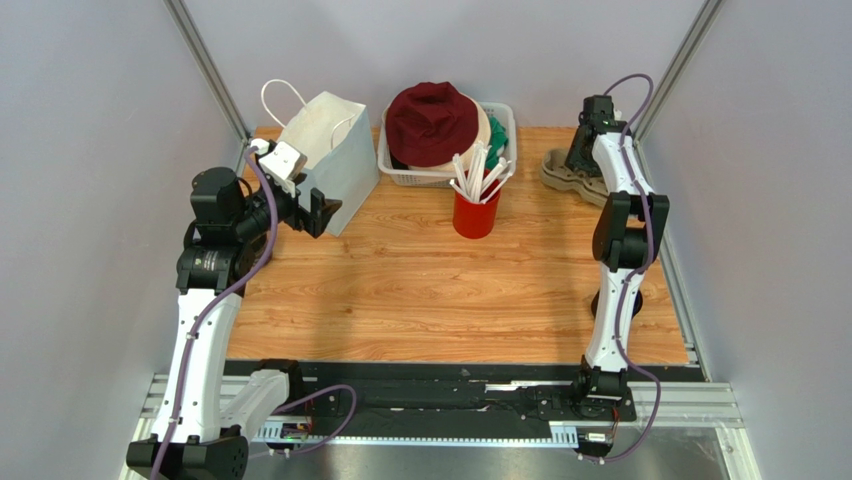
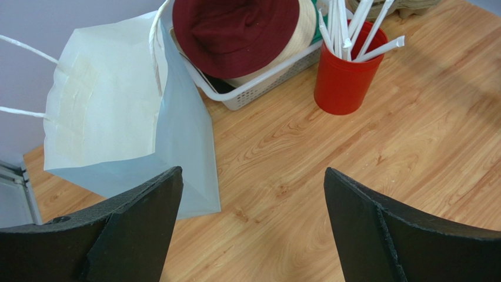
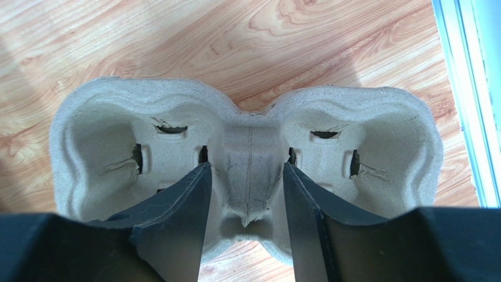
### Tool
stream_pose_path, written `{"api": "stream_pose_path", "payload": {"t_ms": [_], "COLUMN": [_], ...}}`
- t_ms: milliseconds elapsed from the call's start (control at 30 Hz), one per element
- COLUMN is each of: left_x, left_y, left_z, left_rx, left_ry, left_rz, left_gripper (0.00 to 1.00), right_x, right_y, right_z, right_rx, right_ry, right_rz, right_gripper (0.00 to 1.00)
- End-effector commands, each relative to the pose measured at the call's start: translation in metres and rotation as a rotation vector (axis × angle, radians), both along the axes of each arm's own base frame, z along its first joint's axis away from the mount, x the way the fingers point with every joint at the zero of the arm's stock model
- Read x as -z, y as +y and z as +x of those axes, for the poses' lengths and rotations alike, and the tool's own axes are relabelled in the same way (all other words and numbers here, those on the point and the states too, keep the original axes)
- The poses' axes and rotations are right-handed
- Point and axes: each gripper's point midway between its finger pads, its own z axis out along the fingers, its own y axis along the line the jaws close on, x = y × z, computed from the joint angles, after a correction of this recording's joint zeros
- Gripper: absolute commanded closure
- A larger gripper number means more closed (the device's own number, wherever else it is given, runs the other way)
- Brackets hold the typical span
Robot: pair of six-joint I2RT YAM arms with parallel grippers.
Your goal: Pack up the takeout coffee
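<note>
The takeout coffee cup is not in view in any frame. A white paper bag (image 1: 330, 150) with handles stands open at the back left; it also shows in the left wrist view (image 2: 117, 111). My left gripper (image 1: 305, 212) is open and empty just in front of the bag, above bare wood (image 2: 251, 173). A beige pulp cup carrier (image 1: 562, 172) lies at the back right. My right gripper (image 1: 585, 145) is down on it, its jaws half open on the two sides of the carrier's middle ridge (image 3: 247, 167). Both carrier pockets (image 3: 100, 135) are empty.
A white basket (image 1: 400, 172) at the back centre holds a maroon hat (image 1: 432, 120) and other items. A red cup (image 1: 476, 215) full of wrapped straws stands in front of it, also in the left wrist view (image 2: 341, 88). Grey walls close in both sides.
</note>
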Motion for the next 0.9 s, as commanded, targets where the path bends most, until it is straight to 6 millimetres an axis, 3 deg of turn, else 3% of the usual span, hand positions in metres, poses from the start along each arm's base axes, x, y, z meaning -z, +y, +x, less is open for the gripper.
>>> {"api": "stream_pose_path", "payload": {"t_ms": [0, 200, 633, 867], "left_x": [-0.013, -0.011, -0.011, -0.011], "left_y": [-0.002, -0.002, -0.002, -0.003], "left_z": [-0.001, 0.000, 0.000, 0.000], "left_rx": [0.012, 0.010, 0.011, 0.013], "left_ry": [-0.051, -0.047, -0.049, -0.047], "left_rz": [-0.010, -0.008, -0.007, -0.009], "left_gripper": [0.02, 0.02, 0.02, 0.02], "right_x": [-0.051, -0.051, -0.036, -0.033], "right_y": [0.001, -0.005, 0.010, 0.008], "right_z": [0.001, 0.000, 0.002, 0.001], "right_rx": [-0.007, -0.007, -0.039, -0.028], "right_ry": [-0.093, -0.077, -0.057, -0.049], "right_rz": [-0.017, -0.060, -0.015, -0.031], "right_gripper": [0.47, 0.47, 0.49, 0.52]}}
